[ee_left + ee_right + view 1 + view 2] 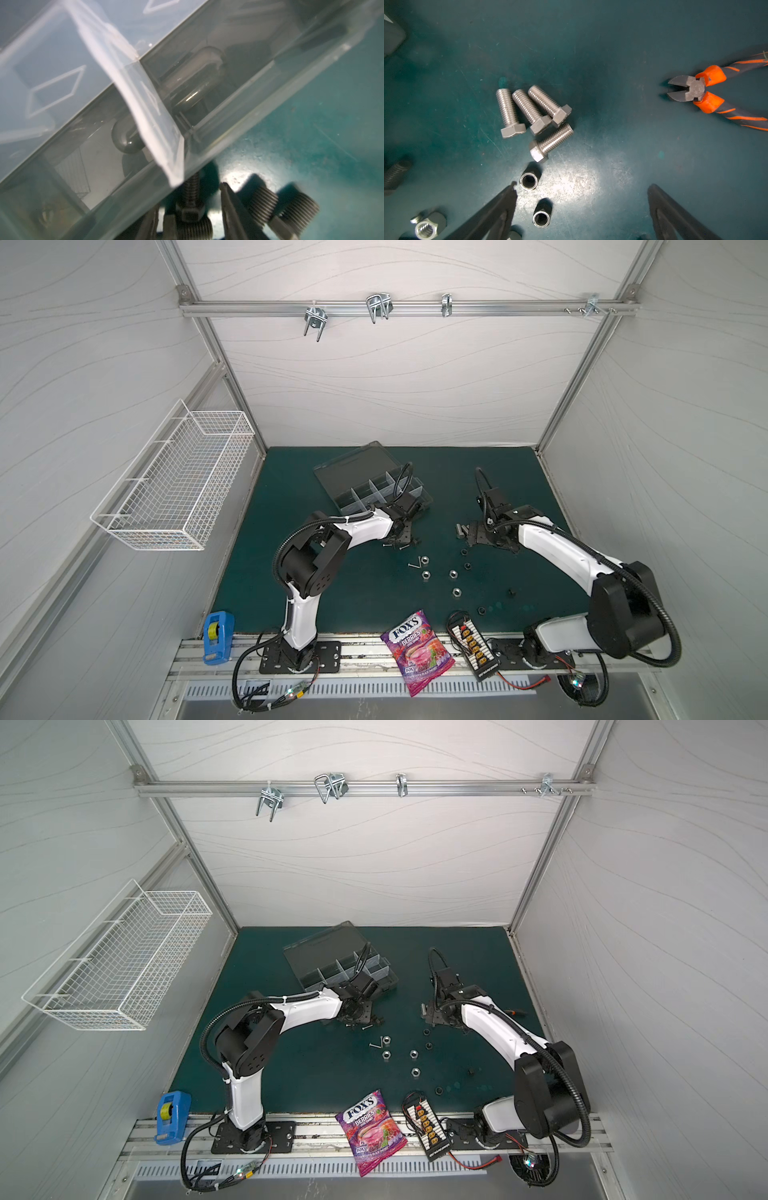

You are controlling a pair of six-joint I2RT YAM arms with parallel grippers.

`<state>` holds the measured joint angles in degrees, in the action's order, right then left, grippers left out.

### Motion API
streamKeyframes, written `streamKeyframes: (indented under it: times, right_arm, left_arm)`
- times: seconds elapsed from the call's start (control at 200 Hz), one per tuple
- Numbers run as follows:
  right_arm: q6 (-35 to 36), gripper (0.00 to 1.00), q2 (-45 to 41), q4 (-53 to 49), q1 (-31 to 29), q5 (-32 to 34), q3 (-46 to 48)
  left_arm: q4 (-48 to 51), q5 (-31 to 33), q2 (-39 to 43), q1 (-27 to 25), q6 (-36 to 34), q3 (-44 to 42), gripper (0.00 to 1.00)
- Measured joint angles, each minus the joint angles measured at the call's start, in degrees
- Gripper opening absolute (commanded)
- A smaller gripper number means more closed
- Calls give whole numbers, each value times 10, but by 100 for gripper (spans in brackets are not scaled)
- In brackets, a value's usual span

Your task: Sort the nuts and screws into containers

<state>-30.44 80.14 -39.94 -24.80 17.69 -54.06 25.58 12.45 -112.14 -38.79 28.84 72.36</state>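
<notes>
The smoky-grey organizer box point(365, 494) stands open at the back of the green mat, its containers parted by clear dividers point(145, 108). My left gripper point(401, 531) is low at the box's front wall point(228, 93). A dark hex-head screw point(190, 212) sits between its fingers, with a gap to one finger point(228, 199). Other screws point(264, 203) lie beside it. My right gripper point(582, 185) hangs open over the mat. Several thick silver screws point(533, 112) lie ahead of it and two dark nuts point(528, 181) near one finger. Silver nuts point(424, 574) and black nuts point(467, 565) lie scattered mid-mat.
Orange-handled cutters point(695, 91) lie to the right of my right gripper. A purple candy bag point(415, 651) and a connector board point(471, 645) sit on the mat's front edge. A blue tape dispenser point(218, 637) is front left; a white wire basket point(174, 493) hangs on the left wall.
</notes>
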Motion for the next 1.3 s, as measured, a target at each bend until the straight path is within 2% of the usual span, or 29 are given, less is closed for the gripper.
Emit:
streamKeyframes:
  times: [0.215, 0.695, 0.91, 1.09, 1.3]
  right_arm:
    - [0, 99, 0, 0, 0, 4, 0]
    - [0, 99, 0, -1, 0, 14, -11]
    - [-1, 99, 0, -1, 0, 14, -12]
    - [-1, 99, 0, -1, 0, 16, -12]
    - [-2, 99, 0, -1, 0, 16, -12]
  left_arm:
    - [4, 3, -12, 2, -9, 12, 29]
    - [3, 6, -12, 0, -6, 12, 8]
    - [8, 4, -12, -3, -10, 17, 7]
    - [10, 2, -12, -6, -14, 17, 0]
    - [11, -6, -12, -17, -23, 20, 0]
